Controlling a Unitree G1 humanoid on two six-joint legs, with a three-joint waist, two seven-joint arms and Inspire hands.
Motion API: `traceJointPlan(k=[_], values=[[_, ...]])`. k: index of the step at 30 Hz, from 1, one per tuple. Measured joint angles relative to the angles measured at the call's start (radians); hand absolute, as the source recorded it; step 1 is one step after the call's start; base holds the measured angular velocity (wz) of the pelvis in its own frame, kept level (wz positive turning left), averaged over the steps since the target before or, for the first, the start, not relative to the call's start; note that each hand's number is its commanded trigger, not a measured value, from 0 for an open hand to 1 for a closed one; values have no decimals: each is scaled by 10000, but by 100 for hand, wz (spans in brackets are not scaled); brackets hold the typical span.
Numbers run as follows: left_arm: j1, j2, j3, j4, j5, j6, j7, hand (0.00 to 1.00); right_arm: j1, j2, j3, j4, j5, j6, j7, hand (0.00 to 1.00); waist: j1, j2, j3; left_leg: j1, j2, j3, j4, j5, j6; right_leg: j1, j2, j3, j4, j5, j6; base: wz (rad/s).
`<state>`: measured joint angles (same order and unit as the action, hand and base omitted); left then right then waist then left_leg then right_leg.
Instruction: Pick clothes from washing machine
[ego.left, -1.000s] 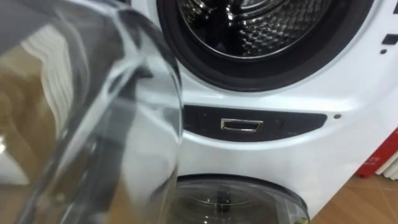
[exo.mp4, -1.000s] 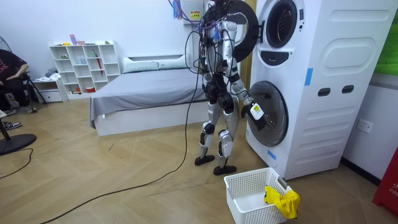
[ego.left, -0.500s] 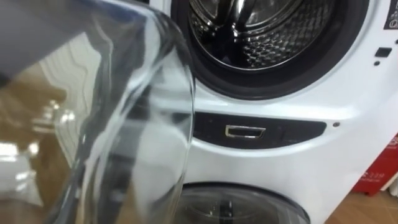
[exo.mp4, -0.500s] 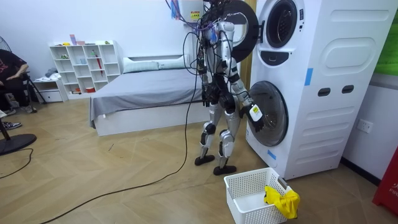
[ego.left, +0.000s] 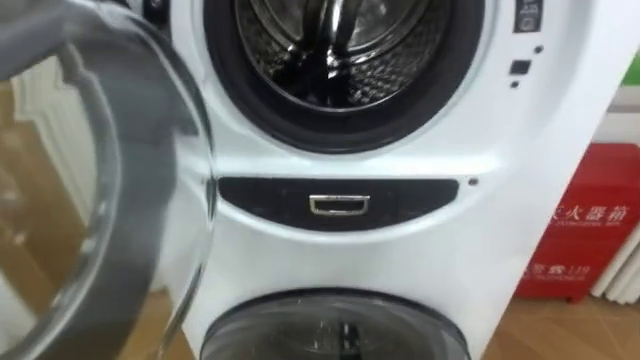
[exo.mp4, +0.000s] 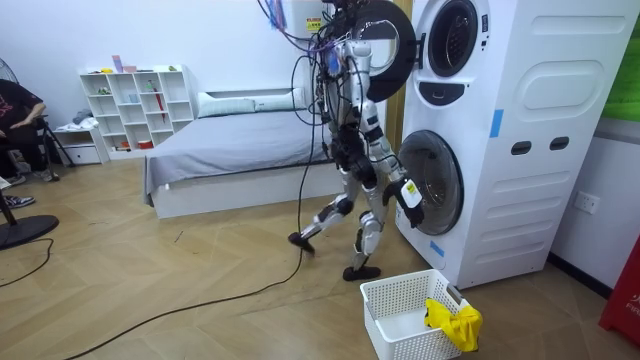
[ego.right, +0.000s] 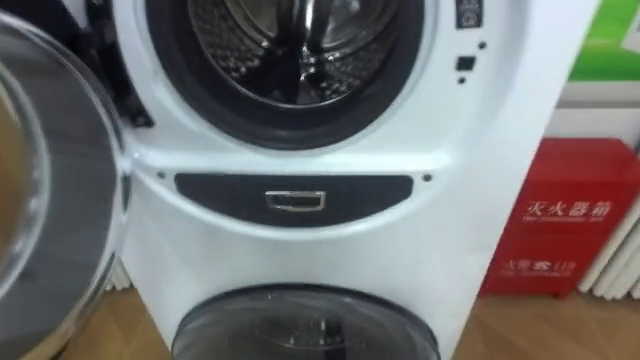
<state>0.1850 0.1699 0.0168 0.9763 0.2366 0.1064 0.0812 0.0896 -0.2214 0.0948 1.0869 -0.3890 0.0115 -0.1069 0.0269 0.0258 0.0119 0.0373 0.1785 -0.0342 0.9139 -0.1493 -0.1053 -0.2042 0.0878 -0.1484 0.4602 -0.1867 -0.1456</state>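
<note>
The upper washing machine's drum (ego.left: 335, 50) stands open before me, and only bare ribbed metal shows inside it. Its round glass door (ego.left: 90, 200) is swung out at my left, close to my head. Below it the lower machine's door (ego.left: 330, 330) is shut. In the room view I stand facing the stacked machines (exo.mp4: 500, 130), one leg lifted back. My right hand (exo.mp4: 410, 193) hangs low beside the lower door. A yellow cloth (exo.mp4: 452, 320) lies in the white basket (exo.mp4: 400, 300) on the floor by my feet.
A red cabinet (ego.left: 585, 230) stands on the floor right of the machines. Behind me are a grey bed (exo.mp4: 240, 150) and a white shelf unit (exo.mp4: 135, 105). A person (exo.mp4: 15, 120) sits at the room view's far left.
One leg has swung back and my body has shifted slightly away from the machines. My head camera has moved: the drum now sits nearer the middle and the glass door takes up less of the view.
</note>
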Motion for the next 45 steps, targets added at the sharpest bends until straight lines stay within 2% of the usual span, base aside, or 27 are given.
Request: traceJointPlan(k=[2,3,4,6,7,8,10,11,12,13,14,15,16,17,18,19,20,21,22,24,25,26,27,32,36,41,45], values=[[-377,2,-228,-45,-172,-60,38,0,-277,16,-17,11,11,-13,-109,0,-27,119,2,631,-28,-37,-1568,-893,-177,-581,-6,-60,231,197,67,17],[-674,-4,-300,-52,-166,-73,55,0,-506,68,-10,11,12,-93,-212,0,-70,127,13,937,-68,-197,-2624,-1724,-271,-974,-59,-162,273,406,98,6],[-902,-3,-337,-62,-170,-116,55,0,-735,129,-10,-17,61,-177,-263,0,-119,138,10,1060,-138,-477,-3494,-2307,-175,-1331,-97,-245,210,711,151,5],[-1092,-5,-406,-24,-315,-219,76,0,-987,186,-10,-185,160,-256,-300,0,-194,171,9,1265,-220,-478,-4798,-2945,10,-1782,-248,-319,101,1160,293,11],[-1198,-4,-560,29,-383,-277,80,0,-1070,197,2,-294,265,-339,-334,0,-238,152,15,1238,-417,-394,-5378,-3137,274,-1958,-396,-291,-93,1576,419,10],[-1247,-9,-642,84,-364,-283,78,0,-1088,203,2,-315,272,-350,-335,0,-256,107,10,1183,-544,-331,-5542,-3166,333,-1991,-503,-247,-267,1810,493,8],[-1226,-14,-722,122,-537,-316,84,0,-1089,211,2,-467,98,-324,-323,0,-272,-149,-44,606,-1161,484,-5404,-2993,821,-1659,-845,178,-1839,3293,944,-6],[-1149,10,-719,144,-584,-335,108,0,-1061,207,-2,-562,-9,-322,-314,0,-255,-207,-59,480,-1335,721,-5323,-2914,955,-1511,-933,351,-2355,3711,1109,-27],[-981,44,-728,276,-916,-338,182,0,-1055,192,0,-733,-59,-303,-315,0,-245,-193,9,179,-1384,1232,-4938,-2882,1184,-1483,-1149,332,-2045,3724,1103,-5],[-858,38,-729,378,-1213,-279,200,0,-910,168,-13,-862,-84,-237,-314,0,-382,-36,93,78,-1330,1492,-4658,-2898,1378,-1546,-1301,-31,-316,2678,1110,6],[-754,53,-723,377,-1256,-288,226,0,-834,169,-14,-864,-77,-190,-303,0,-401,-25,93,73,-1341,1598,-4660,-2835,1479,-1590,-1392,-80,666,2112,1152,34],[-631,94,-720,406,-1256,-299,245,0,-727,160,-14,-867,-78,-111,-290,0,-443,-81,47,-1,-1221,2056,-4663,-2681,1473,-1562,-1650,-14,2354,1174,1288,54],[-670,93,-724,443,-1250,-324,256,0,-660,93,-15,-875,-59,-96,-290,0,-489,-106,9,-57,-1158,2483,-4688,-2452,1421,-1215,-1980,-6,3663,365,1299,69],[-667,76,-725,443,-1261,-387,256,0,-632,54,-16,-875,-60,-96,-288,0,-495,-179,9,-103,-1159,2636,-4718,-2333,1415,-955,-2151,5,4173,53,1320,79],[-571,44,-688,436,-1180,-508,254,0,-584,17,-20,-873,-45,-122,-287,0,-437,-295,-57,-106,-1173,3089,-4888,-2080,1361,-273,-2447,99,4738,-426,1391,56],[-511,36,-660,433,-1157,-520,255,0,-567,16,-16,-868,-3,-159,-287,0,-380,-394,-118,-106,-1196,3307,-4969,-1958,1312,59,-2580,157,4772,-630,1458,45],[-439,37,-567,423,-1170,-520,256,0,-515,19,-9,-844,170,-328,-292,0,-197,-577,-193,-108,-1296,3556,-4941,-1837,1236,671,-2794,328,4452,-1007,1603,3],[-296,-2,-422,361,-1182,-523,267,0,-520,36,41,-814,343,-395,-280,0,130,-594,-154,-210,-1387,3475,-4687,-1758,1128,925,-2704,261,3695,-1246,1739,-28],[-230,-27,-361,349,-1173,-528,250,0,-543,78,142,-818,340,-400,-290,0,417,-447,-161,-347,-1508,2882,-4793,-1634,1182,1085,-2478,216,2963,-1242,1750,-50],[-228,-19,114,341,-1160,-554,263,0,-660,268,321,-877,237,-406,-215,0,661,-555,-183,-654,-1792,2223,-5286,-1270,1357,1279,-2199,76,1440,-1279,1799,-66],[-244,14,327,322,-1183,-643,338,0,-689,354,419,-1040,126,-434,-156,0,667,-646,-196,-884,-1778,2245,-5492,-1113,1414,1448,-2119,52,489,-1280,1797,-63],[-253,14,429,316,-1193,-702,402,0,-676,376,446,-1110,126,-457,-101,0,676,-756,-146,-950,-1773,2368,-5543,-1037,1428,1575,-2079,49,7,-1279,1796,-45],[-272,-26,473,290,-1219,-763,471,0,-648,368,485,-1126,65,-446,-48,0,706,-787,-70,-979,-1679,2448,-5622,-918,1462,1678,-1962,40,-510,-1038,1785,-29],[-332,-26,376,254,-1481,-1078,431,0,-532,388,507,-1162,38,-437,63,0,639,-895,-94,-1036,-1417,2655,-5755,-764,1478,1917,-1673,87,-1506,-311,1763,-17],[-95,-30,372,256,-1897,-1214,436,0,-502,372,477,-1205,-71,-460,93,0,627,-768,-108,-1152,-1374,2522,-5717,-713,1508,1977,-1554,75,-1815,-114,1756,7],[417,-120,596,359,-2095,-1218,494,0,-124,313,324,-1205,-125,-542,124,0,615,-559,-96,-967,-1395,2210,-5680,-739,1404,2405,-1526,-260,-2055,-202,1706,19],[505,-154,627,567,-3513,-1301,722,0,57,255,289,-1149,165,-679,-33,0,507,-352,-48,-693,-1559,1865,-5871,-752,1329,2911,-1532,-575,-2321,-337,1700,25]])
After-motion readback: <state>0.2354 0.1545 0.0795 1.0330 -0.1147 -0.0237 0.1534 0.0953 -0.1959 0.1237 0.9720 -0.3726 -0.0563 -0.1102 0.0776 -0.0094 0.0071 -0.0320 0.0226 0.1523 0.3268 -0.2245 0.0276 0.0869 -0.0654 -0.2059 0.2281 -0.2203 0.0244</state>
